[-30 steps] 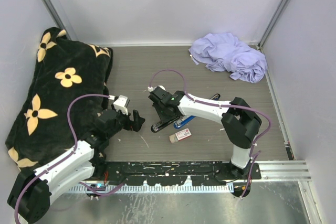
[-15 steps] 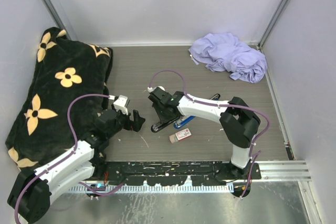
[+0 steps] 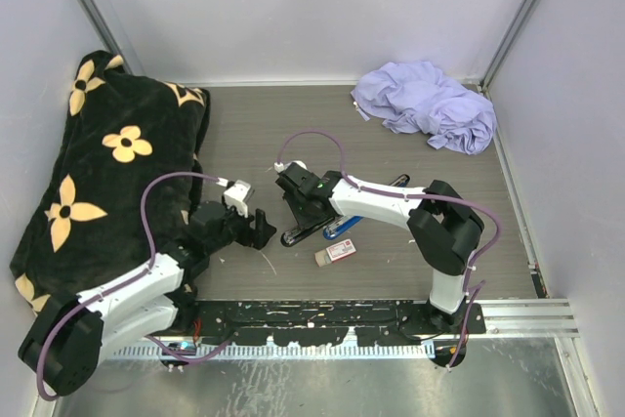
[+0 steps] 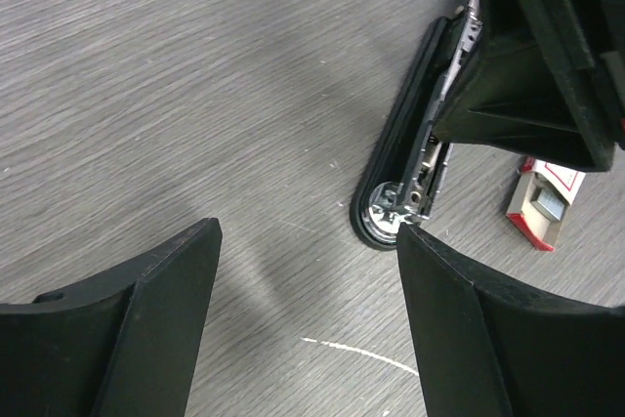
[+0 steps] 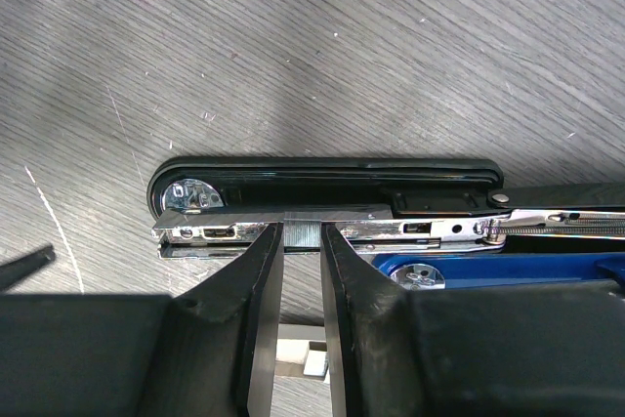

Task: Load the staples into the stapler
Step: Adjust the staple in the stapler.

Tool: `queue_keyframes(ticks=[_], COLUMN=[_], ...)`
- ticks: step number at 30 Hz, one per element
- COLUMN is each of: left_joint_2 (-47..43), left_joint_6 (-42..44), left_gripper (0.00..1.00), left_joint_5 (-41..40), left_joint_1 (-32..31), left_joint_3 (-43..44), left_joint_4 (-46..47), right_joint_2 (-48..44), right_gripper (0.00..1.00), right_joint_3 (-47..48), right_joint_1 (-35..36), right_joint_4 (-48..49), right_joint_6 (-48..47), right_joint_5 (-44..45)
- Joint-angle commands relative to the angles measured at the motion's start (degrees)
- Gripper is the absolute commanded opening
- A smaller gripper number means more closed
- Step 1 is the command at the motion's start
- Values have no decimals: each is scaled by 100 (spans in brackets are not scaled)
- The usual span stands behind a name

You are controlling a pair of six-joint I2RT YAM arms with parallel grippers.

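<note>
Grey wood-grain table point(image 3: 254, 134), and the right gripper point(image 5: 301, 231) is the one that matters. It's pinched on what looks like a staple strip point(image 5: 304, 238), right over the open black stapler point(image 5: 322, 175), whose rail runs 9-to-3 in the wrist view. From above, the staple box point(image 3: 335, 252) sits at the stapler's 5 o'clock. The left gripper point(image 4: 308, 231) hangs spread wide and empty at the stapler's 9 o'clock.
</note>
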Motion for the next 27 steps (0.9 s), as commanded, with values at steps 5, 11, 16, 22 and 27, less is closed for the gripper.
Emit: queue_keyframes(ticks=[5, 11, 16, 22, 27], left_joint_2=[886, 2400, 3221, 3333, 2879], left_joint_6=[445, 703, 864, 914, 1045], left_gripper=[72, 71, 68, 55, 46], left_joint_5=[-664, -980, -982, -603, -540], left_joint_1=[-1059, -1528, -1543, -1542, -1550], left_joint_3=[-119, -227, -336, -283, -213], left_joint_4=[1919, 3798, 5007, 4933, 4148], right_joint_2=[-151, -211, -318, -396, -394], right_gripper=[27, 27, 27, 27, 27], right_joint_3=[11, 14, 46, 108, 231], right_joint_1=[-82, -145, -196, -227, -242], right_joint_4=[86, 94, 51, 9, -82], right_joint_6=[-69, -91, -96, -65, -82], right_joint_5=[-109, -257, -285, -294, -276])
